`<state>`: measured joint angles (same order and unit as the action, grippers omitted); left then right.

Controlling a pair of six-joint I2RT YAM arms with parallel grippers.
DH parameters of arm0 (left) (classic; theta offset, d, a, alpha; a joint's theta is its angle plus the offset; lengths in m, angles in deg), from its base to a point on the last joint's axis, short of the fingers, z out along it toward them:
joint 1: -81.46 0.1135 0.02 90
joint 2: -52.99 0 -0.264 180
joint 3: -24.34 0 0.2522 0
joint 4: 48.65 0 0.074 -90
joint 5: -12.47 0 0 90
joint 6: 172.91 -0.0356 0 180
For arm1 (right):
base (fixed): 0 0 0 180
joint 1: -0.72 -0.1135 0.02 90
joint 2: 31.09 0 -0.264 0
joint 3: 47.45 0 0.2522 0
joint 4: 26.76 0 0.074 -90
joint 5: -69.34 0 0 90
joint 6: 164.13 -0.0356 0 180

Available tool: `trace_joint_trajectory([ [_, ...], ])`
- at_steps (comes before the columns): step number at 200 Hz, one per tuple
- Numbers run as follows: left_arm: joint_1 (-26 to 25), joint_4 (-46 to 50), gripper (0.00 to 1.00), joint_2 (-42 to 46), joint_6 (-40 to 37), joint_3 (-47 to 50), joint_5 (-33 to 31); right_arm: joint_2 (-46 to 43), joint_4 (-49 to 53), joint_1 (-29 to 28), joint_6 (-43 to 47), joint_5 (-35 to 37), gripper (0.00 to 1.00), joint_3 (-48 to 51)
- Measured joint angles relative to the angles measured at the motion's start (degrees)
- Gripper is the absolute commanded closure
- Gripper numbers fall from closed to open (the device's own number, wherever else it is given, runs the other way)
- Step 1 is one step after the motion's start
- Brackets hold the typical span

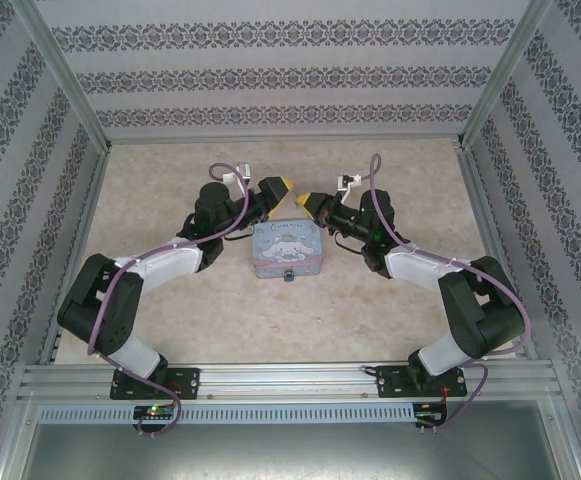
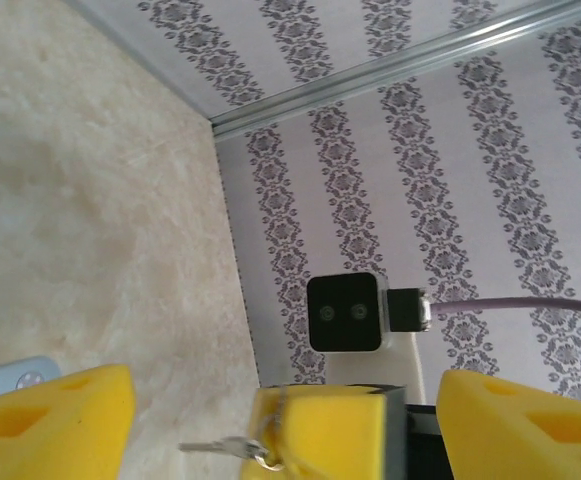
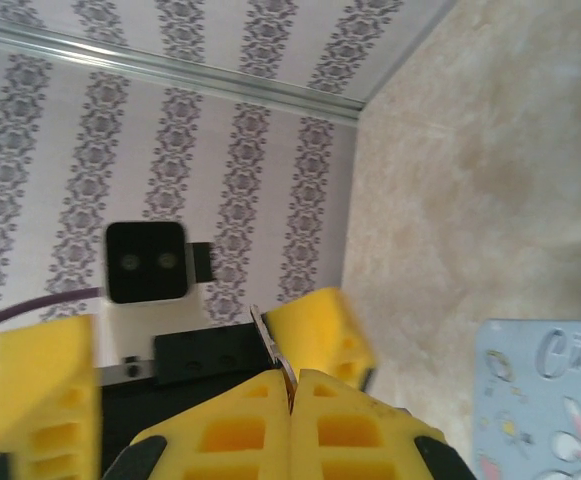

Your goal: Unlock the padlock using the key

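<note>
My right gripper (image 3: 292, 388) is shut on the key (image 3: 273, 345). The key's thin grey blade sticks out past the pads, and its small ring is at the pads. In the left wrist view the key (image 2: 210, 446) points left from the right gripper's yellow fingers (image 2: 320, 430). My left gripper (image 2: 285, 388) stands open around them, one finger on each side, and holds nothing. Both grippers meet just behind the tin, left gripper (image 1: 278, 192) and right gripper (image 1: 308, 204). The tiny padlock (image 1: 290, 276) hangs at the tin's near edge, apart from both grippers.
The pale-blue cartoon-dog tin box (image 1: 287, 250) lies flat at mid-table, below the grippers; its lid (image 3: 550, 400) shows at lower right in the right wrist view. Patterned walls close in three sides. A metal rail (image 1: 290, 380) runs along the near edge.
</note>
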<state>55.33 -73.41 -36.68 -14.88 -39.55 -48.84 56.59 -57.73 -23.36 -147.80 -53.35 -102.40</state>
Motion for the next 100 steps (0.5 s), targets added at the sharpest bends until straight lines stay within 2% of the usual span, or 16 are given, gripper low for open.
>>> trace_joint_trajectory([
  [63, 0.02, 24.94, 0.18, 5.79, 1.16, -10.21, 0.33, -6.95, 15.06, -0.02, 13.7, 0.74, 1.0, 0.57],
  [100, 0.02, 30.62, 0.27, 5.73, 6.38, -9.94, 2.38, -13.22, 28.35, -3.08, 25.66, 5.95, 1.0, -1.46],
])
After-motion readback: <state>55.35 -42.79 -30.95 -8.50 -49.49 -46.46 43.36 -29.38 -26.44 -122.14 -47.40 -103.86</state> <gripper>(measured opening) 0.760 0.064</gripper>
